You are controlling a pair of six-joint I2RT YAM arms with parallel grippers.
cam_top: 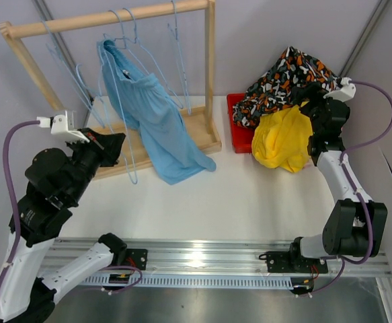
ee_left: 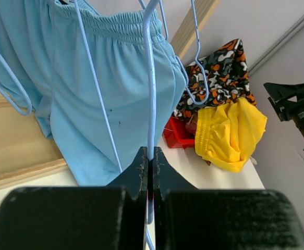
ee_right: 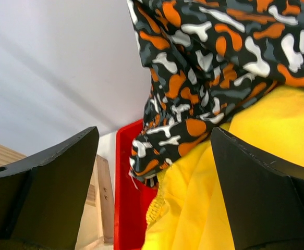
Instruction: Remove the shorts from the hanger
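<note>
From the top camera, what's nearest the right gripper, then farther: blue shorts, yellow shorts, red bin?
1. The yellow shorts, right beside the right gripper.
2. The red bin, just left of them.
3. The light blue shorts, hanging at the rack, far left.

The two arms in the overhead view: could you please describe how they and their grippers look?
The left arm and right arm have white links between chunky black joints. A purple cable loops to a white camera mount on each wrist. The left gripper and right gripper have matte black, wedge-shaped fingers.
</note>
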